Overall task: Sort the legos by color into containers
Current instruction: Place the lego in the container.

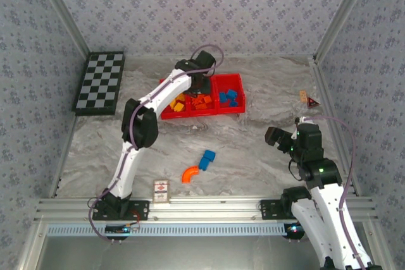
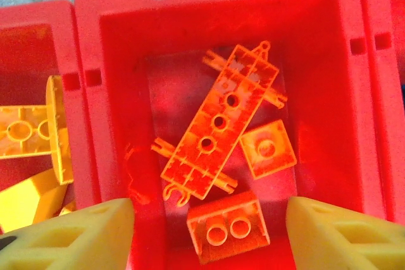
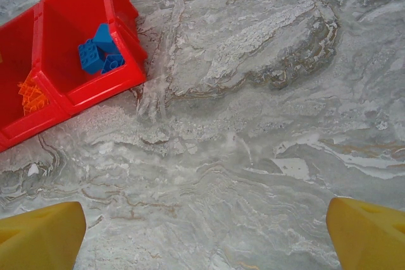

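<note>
Over the middle compartment [image 2: 316,61] of the red tray [image 1: 202,114] hangs the left gripper [image 2: 209,222] — fingers [image 2: 82,235] spread wide, nothing between them. Below it lie orange pieces: a long holed plate [image 2: 220,121], a square one-stud brick [image 2: 267,148], and a two-stud brick [image 2: 228,227] right under the gap. The left compartment [image 2: 31,42] holds yellow bricks [image 2: 25,132], and the right compartment [image 3: 76,11] holds blue bricks [image 3: 100,55]. Sorting looks mostly done — each colour has its own bin, none mixed as far as I can tell. Left to do: two loose legos on the table [image 1: 253,124], a blue brick [image 1: 207,159] and an orange curved brick [image 1: 189,174], just beside each other, well apart from the tray, between the two arms. The right gripper [image 1: 276,137] sits off to their right, not over them. In its wrist view its fingers [image 3: 38,235] are wide apart above bare table, holding nothing. My judgement: orange goes to the middle bin, blue to the right.
</note>
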You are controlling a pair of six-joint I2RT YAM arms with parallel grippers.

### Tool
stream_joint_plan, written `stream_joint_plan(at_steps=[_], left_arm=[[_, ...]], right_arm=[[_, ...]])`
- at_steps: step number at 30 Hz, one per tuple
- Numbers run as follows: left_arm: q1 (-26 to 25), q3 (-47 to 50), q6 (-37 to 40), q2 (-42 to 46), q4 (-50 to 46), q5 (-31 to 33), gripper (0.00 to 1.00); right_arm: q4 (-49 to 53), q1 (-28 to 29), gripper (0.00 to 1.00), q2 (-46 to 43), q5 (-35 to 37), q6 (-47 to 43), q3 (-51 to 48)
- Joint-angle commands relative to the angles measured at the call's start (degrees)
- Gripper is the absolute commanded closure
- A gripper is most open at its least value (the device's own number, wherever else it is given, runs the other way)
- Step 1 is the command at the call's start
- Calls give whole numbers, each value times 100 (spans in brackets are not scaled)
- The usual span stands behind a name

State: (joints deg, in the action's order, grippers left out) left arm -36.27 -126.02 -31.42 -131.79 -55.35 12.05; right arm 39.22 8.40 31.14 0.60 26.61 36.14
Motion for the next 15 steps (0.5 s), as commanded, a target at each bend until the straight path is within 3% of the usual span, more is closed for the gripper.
stream_joint_plan(at_steps=[1, 7, 15], left_arm=[[-188, 200, 295, 796, -39, 152, 29], [-609, 1291, 790, 1792, -2, 424, 14], [-1071, 3611, 165, 3170, 422, -14, 0]], right_arm=[[-12, -19, 0, -46, -17, 62, -52], [-9, -5, 0, -46, -3, 61, -37], [-11, 8, 0, -46, 16, 71, -48]])
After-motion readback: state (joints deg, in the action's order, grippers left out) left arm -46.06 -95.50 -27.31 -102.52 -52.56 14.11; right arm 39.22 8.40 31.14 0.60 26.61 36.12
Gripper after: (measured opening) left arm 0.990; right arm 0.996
